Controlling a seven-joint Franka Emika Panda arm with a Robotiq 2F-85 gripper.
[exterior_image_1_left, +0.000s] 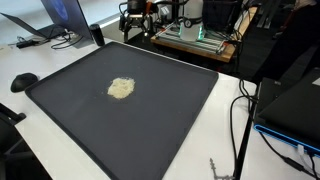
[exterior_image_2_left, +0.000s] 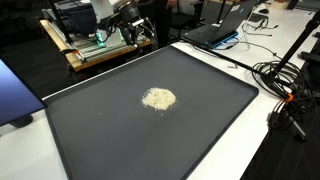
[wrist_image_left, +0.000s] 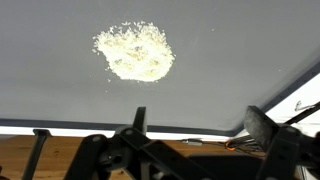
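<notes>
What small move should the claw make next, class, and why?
Probably ease forward and to the left in the wrist view, over the mat toward the pile. The claw stands open and empty at the mat's edge. The pale, crumbly pile lies near the mat's middle, well apart from the claw, with nothing between them.

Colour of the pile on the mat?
Pale cream-yellow pile, against the dark grey mat; clearest in the wrist view.
</notes>
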